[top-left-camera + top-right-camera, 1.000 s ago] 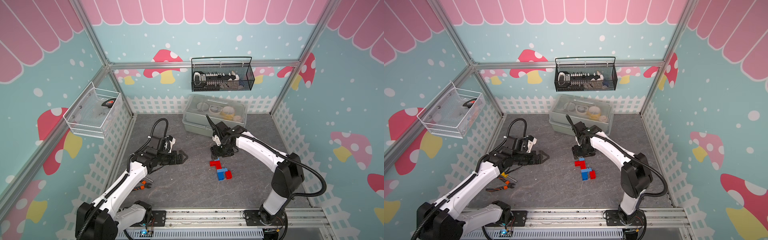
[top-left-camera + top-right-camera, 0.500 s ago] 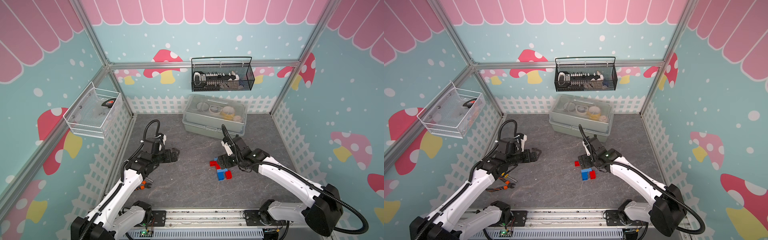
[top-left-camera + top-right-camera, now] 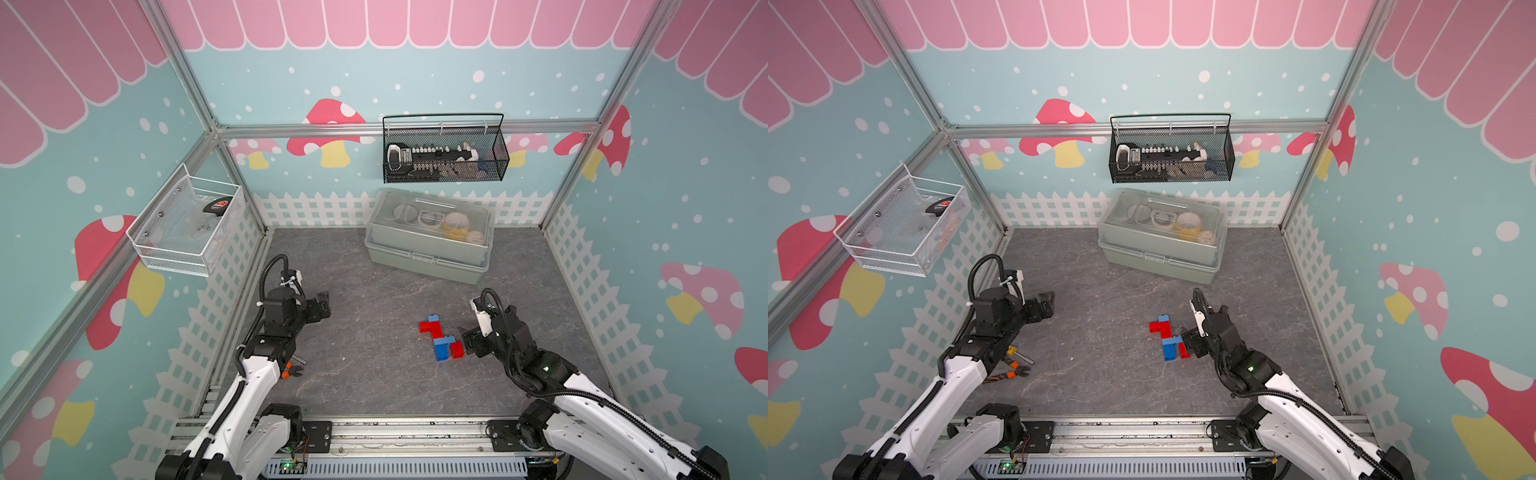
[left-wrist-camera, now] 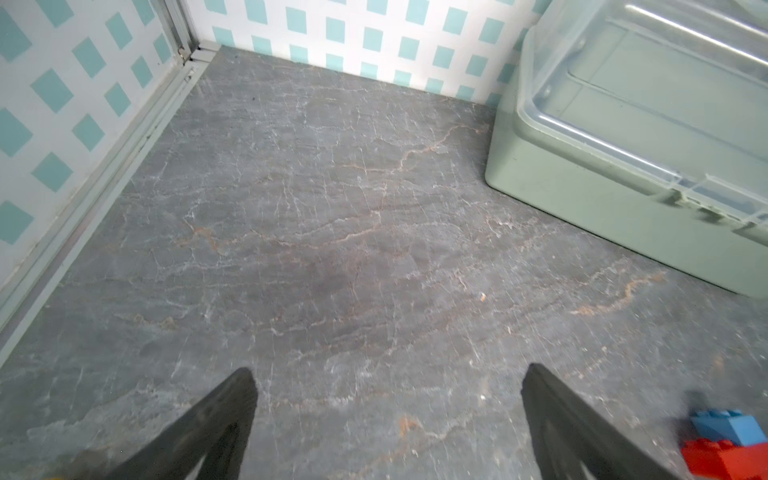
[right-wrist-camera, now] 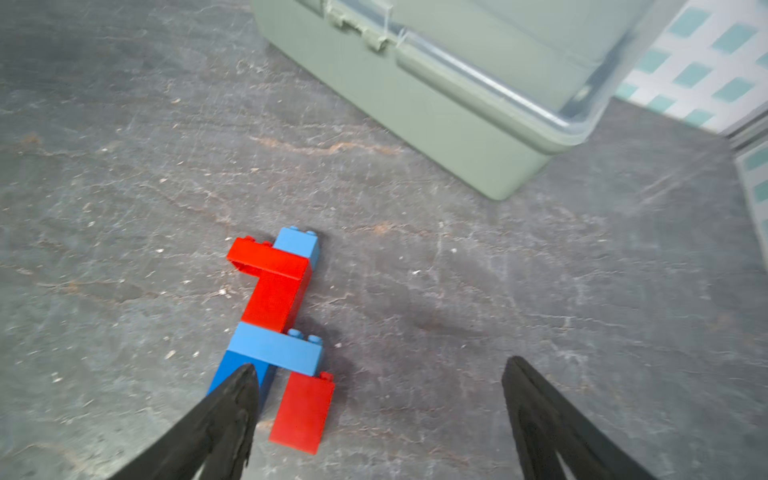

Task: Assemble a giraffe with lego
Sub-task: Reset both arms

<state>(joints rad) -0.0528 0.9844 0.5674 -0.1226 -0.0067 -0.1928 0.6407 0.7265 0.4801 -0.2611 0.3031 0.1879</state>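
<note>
Right end effector (image 5: pixel 380 365) wide, giraffe (image 5: pixel 276 299) flat just beside, long axis away from it, head farthest

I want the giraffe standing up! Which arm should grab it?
Right. The right pincer, open, sits just beside the lying giraffe; the left pincer is far across the table.

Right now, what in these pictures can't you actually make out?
Pliers: top views, mostly under the left arm.
Giraffe: left wrist view, cut off by the picture's edge.
Its dark blue leg: right wrist view, partly behind a finger of the right gripper.
Wire basket contents: too small behind mesh, top views.
Box contents: blurred by its cloudy lid.
</note>
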